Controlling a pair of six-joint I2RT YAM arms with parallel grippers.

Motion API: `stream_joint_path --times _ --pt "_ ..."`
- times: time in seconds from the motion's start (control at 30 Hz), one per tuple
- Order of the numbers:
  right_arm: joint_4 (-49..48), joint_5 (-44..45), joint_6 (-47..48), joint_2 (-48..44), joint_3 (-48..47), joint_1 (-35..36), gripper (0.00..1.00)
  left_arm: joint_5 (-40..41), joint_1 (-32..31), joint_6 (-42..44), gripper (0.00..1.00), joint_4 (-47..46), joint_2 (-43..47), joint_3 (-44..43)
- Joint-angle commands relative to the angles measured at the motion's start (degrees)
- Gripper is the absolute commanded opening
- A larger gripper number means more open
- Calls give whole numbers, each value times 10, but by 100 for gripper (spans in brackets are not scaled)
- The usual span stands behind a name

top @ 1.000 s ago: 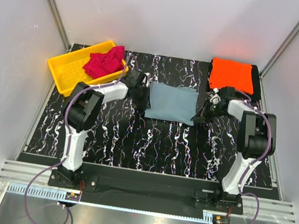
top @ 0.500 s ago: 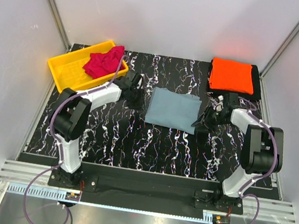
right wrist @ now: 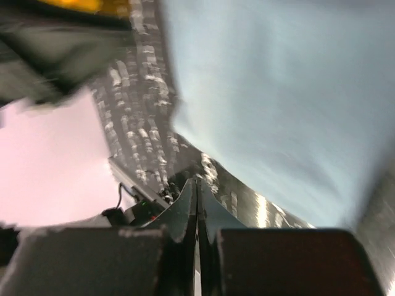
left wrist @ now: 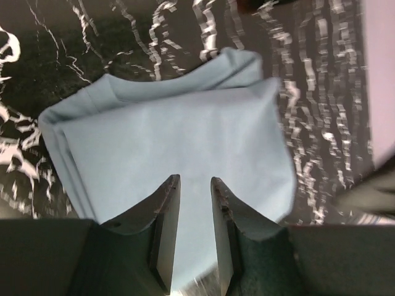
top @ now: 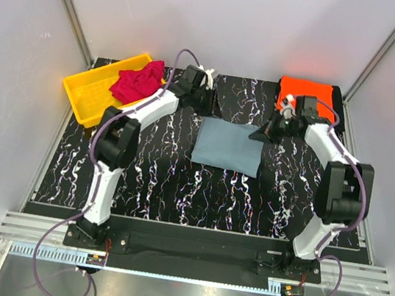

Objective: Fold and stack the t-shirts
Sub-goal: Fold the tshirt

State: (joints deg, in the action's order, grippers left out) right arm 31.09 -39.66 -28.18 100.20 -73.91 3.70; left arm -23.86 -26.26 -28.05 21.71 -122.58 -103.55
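Jaws parted on left gripper point(left wrist: 194, 180); right gripper point(right wrist: 196, 182) closed

The grey-blue t-shirt point(top: 227, 146) is matt, smooth cloth; the yellow bin point(top: 87, 90) looks like glossy plastic.

Middle of table point(top: 141, 177): folded t-shirt point(top: 227, 145). Far-left corner: bin point(top: 85, 94), crumpled t-shirt point(top: 136, 83) in it, toward its right end. Far-right corner: second folded t-shirt point(top: 305, 97), apart from the first

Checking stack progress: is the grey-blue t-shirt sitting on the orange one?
No, the grey-blue t-shirt lies folded in the middle of the table, apart from the orange t-shirt in the far right corner.
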Motion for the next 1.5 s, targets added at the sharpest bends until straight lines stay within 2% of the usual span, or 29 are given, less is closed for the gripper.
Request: stream_joint_path --times 0.0,0.13,0.33,0.47,0.63,0.9,1.13,1.27,1.37,1.47 --pt "-52 -107 -10 56 -85 52 0 -30 16 -2 31 2 -60 -46" --pt "-82 -144 -10 147 -118 89 2 -2 38 3 31 4 -92 -59" --pt "-116 -169 11 280 -148 92 5 -5 68 1 31 4 -155 -98" --pt "-112 -167 25 315 -167 87 8 -3 72 2 32 4 -172 -110" --pt "-104 -166 18 280 -165 84 14 -8 77 1 32 4 -175 -108" --pt "-103 -161 20 184 -102 89 15 -9 78 11 33 6 -149 -87" --pt "-116 -119 67 209 -7 80 16 -18 85 13 34 18 -170 -88" --pt "-118 -117 77 233 1 72 16 -10 86 19 34 21 -180 -94" --pt "-117 -117 72 218 4 60 16 -11 89 22 34 33 -188 -105" --pt "-111 -117 60 165 5 58 17 -20 93 26 34 45 -193 -123"
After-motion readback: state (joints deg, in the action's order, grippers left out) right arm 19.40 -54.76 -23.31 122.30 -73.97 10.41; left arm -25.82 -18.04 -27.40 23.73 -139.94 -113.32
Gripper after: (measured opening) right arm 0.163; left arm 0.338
